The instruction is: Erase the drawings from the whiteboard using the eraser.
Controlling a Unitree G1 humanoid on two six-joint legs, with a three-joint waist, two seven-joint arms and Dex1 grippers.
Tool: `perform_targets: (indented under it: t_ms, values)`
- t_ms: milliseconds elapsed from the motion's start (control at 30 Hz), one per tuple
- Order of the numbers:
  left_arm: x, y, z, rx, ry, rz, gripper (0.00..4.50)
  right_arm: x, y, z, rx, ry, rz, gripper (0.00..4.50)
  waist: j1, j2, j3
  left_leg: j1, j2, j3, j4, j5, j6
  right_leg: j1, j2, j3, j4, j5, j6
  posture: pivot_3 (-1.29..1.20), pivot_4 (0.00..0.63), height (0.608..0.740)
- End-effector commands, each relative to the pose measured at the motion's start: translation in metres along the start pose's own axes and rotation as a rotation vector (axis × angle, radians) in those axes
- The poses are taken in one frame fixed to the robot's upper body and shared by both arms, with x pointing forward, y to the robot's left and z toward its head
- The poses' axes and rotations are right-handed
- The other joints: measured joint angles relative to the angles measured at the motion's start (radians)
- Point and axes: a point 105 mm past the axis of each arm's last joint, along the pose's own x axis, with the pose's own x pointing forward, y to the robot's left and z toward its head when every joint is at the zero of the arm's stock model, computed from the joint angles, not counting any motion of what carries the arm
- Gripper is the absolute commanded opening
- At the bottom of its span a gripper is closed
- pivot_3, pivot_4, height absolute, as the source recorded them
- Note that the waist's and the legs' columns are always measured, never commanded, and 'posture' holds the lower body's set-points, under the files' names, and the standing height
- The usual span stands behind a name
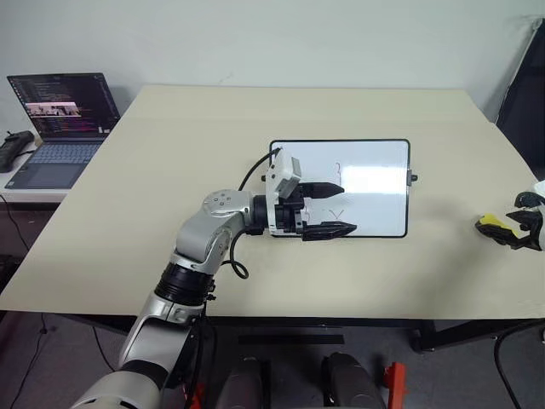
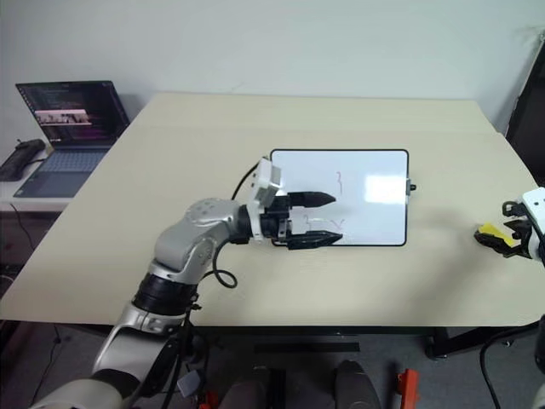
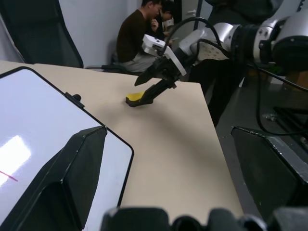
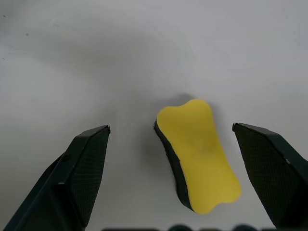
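The whiteboard (image 1: 383, 213) lies flat on the beige table (image 1: 170, 187), right of centre. Thin marker drawings (image 1: 338, 169) sit near its middle, with another small mark between my left fingers. My left gripper (image 1: 345, 209) is open over the board's left half, pointing right, with nothing in it. The yellow eraser (image 4: 199, 154) lies on the table near the right edge. My right gripper (image 4: 169, 128) is open with one finger on each side of the eraser (image 1: 489, 224), neither pad touching it. In the left wrist view the right gripper (image 3: 149, 89) stands over the eraser (image 3: 136, 98).
An open laptop (image 1: 60, 128) stands on a lower side table at the left, with a black object (image 1: 13, 149) beside it. A dark chair back rises past the table's right far corner. People (image 3: 144, 33) sit beyond the table's right side.
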Motion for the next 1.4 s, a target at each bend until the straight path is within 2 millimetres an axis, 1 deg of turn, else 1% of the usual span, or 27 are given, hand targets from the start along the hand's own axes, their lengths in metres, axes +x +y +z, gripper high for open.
perform_targets:
  t_ms: [33,133,300,467,600,633,667,700,767,867,933,967,1033,1233,1400]
  values:
    - [0.002,-0.008,0.012,0.028,-0.028,-0.027,4.50,-0.003,-0.006,0.008,0.003,-0.009,-0.029,4.47,0.000,0.000,0.000,0.000,0.000,0.000,0.000,0.000,0.000,0.000,0.000,0.000,0.000,0.000,0.000,0.00,0.150,0.740]
    - [0.001,-0.011,0.014,0.024,-0.029,-0.030,4.50,-0.001,-0.004,0.009,0.006,-0.008,-0.021,4.47,-0.002,0.000,0.000,0.000,0.000,0.000,0.000,0.000,0.000,0.000,0.000,0.000,0.000,0.000,0.000,0.00,0.150,0.740]
    - [0.003,-0.014,0.014,0.019,-0.026,-0.034,4.50,0.003,-0.005,0.008,-0.038,0.063,-0.056,4.47,-0.001,0.000,0.000,0.000,0.000,0.000,0.000,0.000,0.000,0.000,0.000,0.000,0.000,0.000,0.000,0.00,0.150,0.740]
    - [0.006,-0.016,0.013,0.016,-0.027,-0.039,4.50,0.005,-0.005,0.006,-0.008,0.128,-0.073,4.47,-0.001,0.000,0.000,0.000,0.000,0.000,0.000,0.000,0.000,0.000,0.000,0.001,0.000,0.000,0.000,0.00,0.150,0.740]
    - [0.007,-0.016,0.013,0.016,-0.027,-0.036,4.50,0.006,-0.004,0.007,-0.007,0.133,-0.075,4.47,0.000,0.000,0.000,0.000,0.000,0.000,0.000,0.000,0.000,0.000,0.000,0.001,0.000,0.000,0.000,0.00,0.150,0.740]
    - [0.007,-0.016,0.013,0.017,-0.027,-0.035,4.50,0.006,-0.004,0.007,-0.006,0.131,-0.075,4.11,-0.001,0.000,0.000,0.000,0.000,0.000,0.000,0.000,0.000,0.000,0.000,0.001,0.000,0.000,0.000,0.00,0.150,0.740]
    - [0.006,-0.016,0.012,0.017,-0.027,-0.034,4.50,0.006,-0.004,0.007,-0.006,0.130,-0.076,3.95,-0.001,0.000,0.000,0.000,0.000,0.000,0.000,0.000,0.000,0.000,0.000,0.001,0.000,0.000,0.000,0.00,0.150,0.740]
    - [0.006,-0.016,0.012,0.016,-0.027,-0.032,4.50,0.006,-0.004,0.007,-0.008,0.133,-0.078,3.65,-0.001,0.000,0.000,0.000,0.000,0.000,0.000,0.000,0.000,0.000,0.000,0.001,0.000,0.000,0.000,0.00,0.150,0.740]
    - [0.005,-0.016,0.012,0.017,-0.027,-0.025,4.50,0.006,-0.005,0.007,-0.011,0.141,-0.085,2.98,-0.001,0.000,0.000,0.000,0.000,0.000,0.000,0.000,0.000,0.000,0.000,0.001,0.000,0.000,0.000,0.00,0.150,0.740]
    - [0.004,-0.015,0.012,0.018,-0.027,-0.017,4.50,0.006,-0.005,0.005,0.000,0.157,-0.088,1.84,-0.001,0.000,0.000,0.000,0.000,0.000,0.000,0.000,0.000,0.000,0.000,0.001,0.000,0.000,0.000,0.00,0.150,0.740]
    - [0.004,-0.015,0.012,0.018,-0.027,-0.013,4.50,0.006,-0.005,0.004,0.005,0.166,-0.089,1.16,-0.001,0.000,0.000,0.000,0.000,0.000,0.000,0.000,0.000,0.000,0.000,0.001,0.000,0.000,0.000,0.00,0.150,0.740]
    - [0.004,-0.015,0.012,0.018,-0.027,-0.010,4.50,0.006,-0.005,0.004,0.007,0.173,-0.086,0.96,-0.001,0.000,0.000,0.000,0.000,0.000,0.000,0.000,0.000,0.000,0.000,0.001,0.000,0.000,0.000,0.00,0.150,0.740]
    - [0.004,-0.013,0.011,0.018,-0.026,-0.002,4.50,0.006,-0.003,0.003,0.008,0.183,-0.076,0.81,-0.001,0.000,0.000,0.000,0.000,0.000,0.000,0.000,0.000,0.000,0.000,0.001,0.000,0.000,0.000,0.00,0.150,0.740]
    - [0.002,-0.010,0.011,0.025,-0.025,0.017,4.50,0.011,0.004,0.009,0.010,0.162,-0.037,0.80,-0.001,0.000,0.000,0.000,0.000,0.000,0.000,0.000,-0.001,0.000,0.000,0.001,0.000,0.000,0.000,0.00,0.150,0.740]
    - [-0.005,-0.004,0.011,0.037,-0.018,0.052,4.50,0.006,0.005,0.016,0.018,0.123,-0.011,0.68,-0.002,0.000,0.000,0.000,0.000,0.000,0.000,0.000,-0.001,0.000,0.000,0.001,0.000,0.000,0.000,0.00,0.150,0.740]
